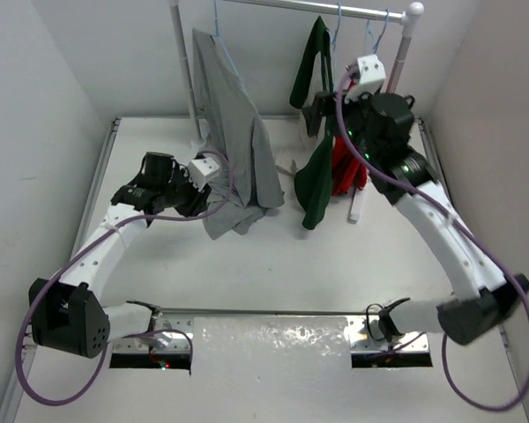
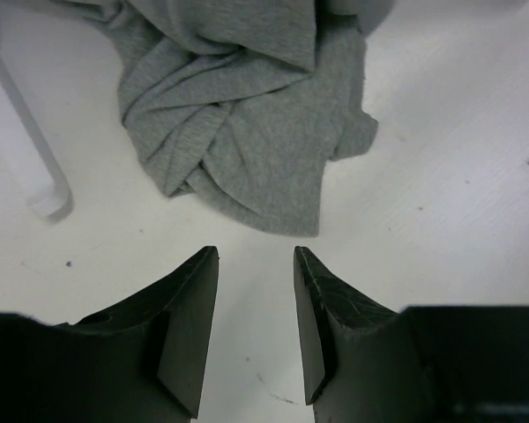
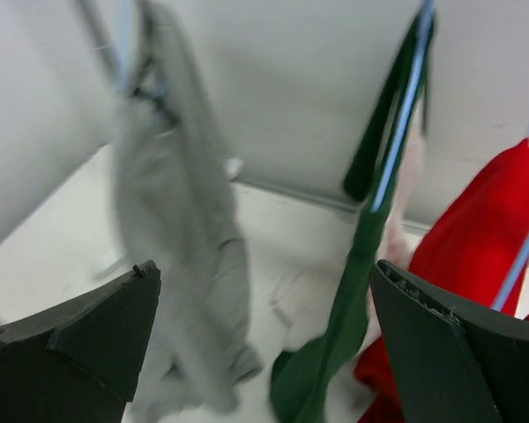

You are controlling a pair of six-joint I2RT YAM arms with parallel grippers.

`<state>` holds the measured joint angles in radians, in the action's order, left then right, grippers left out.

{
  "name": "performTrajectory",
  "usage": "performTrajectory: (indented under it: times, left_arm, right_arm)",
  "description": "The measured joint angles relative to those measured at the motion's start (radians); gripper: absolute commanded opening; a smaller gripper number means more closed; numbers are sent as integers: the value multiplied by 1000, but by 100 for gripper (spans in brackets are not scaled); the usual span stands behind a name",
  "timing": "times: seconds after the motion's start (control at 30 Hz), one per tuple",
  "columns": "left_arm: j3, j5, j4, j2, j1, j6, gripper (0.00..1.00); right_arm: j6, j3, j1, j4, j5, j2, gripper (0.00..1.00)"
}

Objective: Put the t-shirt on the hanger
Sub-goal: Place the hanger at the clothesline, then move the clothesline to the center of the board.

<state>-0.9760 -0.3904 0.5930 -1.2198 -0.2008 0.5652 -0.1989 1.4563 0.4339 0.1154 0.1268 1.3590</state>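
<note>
The dark green t-shirt (image 1: 316,176) hangs from the rail at the back on a thin pale-blue wire hanger (image 1: 338,25); its hem reaches the table. In the right wrist view the green shirt (image 3: 353,300) hangs between the jaws with the blue hanger wire (image 3: 398,123) running down it. My right gripper (image 1: 335,110) is open beside the shirt, high near the rail, holding nothing. My left gripper (image 1: 213,181) is open and empty, low over the table, just short of the grey garment's (image 2: 247,132) hem.
A grey garment (image 1: 234,132) hangs at the rail's left end and pools on the table. A red garment (image 1: 348,167) hangs right of the green shirt, also in the right wrist view (image 3: 476,247). The white rack post (image 1: 183,62) and foot (image 2: 35,150) stand at the left.
</note>
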Motion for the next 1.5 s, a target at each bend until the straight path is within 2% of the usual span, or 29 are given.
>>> performTrajectory:
  times: [0.1,0.23,0.33,0.47,0.53,0.63,0.67,0.87,1.03,1.2,1.3,1.43,1.5]
  left_arm:
    - [3,31,-36,4,8,-20,37]
    - [45,85,-101,26,29,-58,38]
    - [80,121,-124,62,70,-85,42]
    - [88,156,-170,91,164,-123,51]
    - [88,164,-201,82,220,-137,52]
    - [63,171,-219,-13,282,-148,59]
    - [45,169,-219,-60,291,-148,67]
    - [-25,90,-221,-282,288,-139,85]
    - [-138,128,-273,-412,253,-119,85]
    - [-280,228,-342,-629,234,-116,82]
    - [-317,282,-359,-727,235,-118,81]
    - [-318,292,-362,-766,235,-119,76]
    - [-318,278,-371,-766,235,-118,72]
  right_arm:
    - [-23,-137,7,28,-80,-170,99]
    - [-54,-418,7,84,-142,-419,99]
    - [-71,-621,7,147,-164,-549,99]
    - [-78,-795,7,258,-180,-610,99]
    - [-89,-850,7,308,-172,-626,99]
    - [-121,-918,7,360,-114,-645,99]
    - [-133,-935,7,367,-83,-644,99]
    - [-193,-973,0,337,127,-520,99]
    - [-225,-992,-57,213,206,-415,95]
    - [-259,-1026,-129,58,207,-301,91]
    - [-271,-1027,-143,-23,199,-216,87]
    - [-277,-1021,-161,-118,179,-106,72]
    - [-281,-1005,-186,-153,171,-35,70]
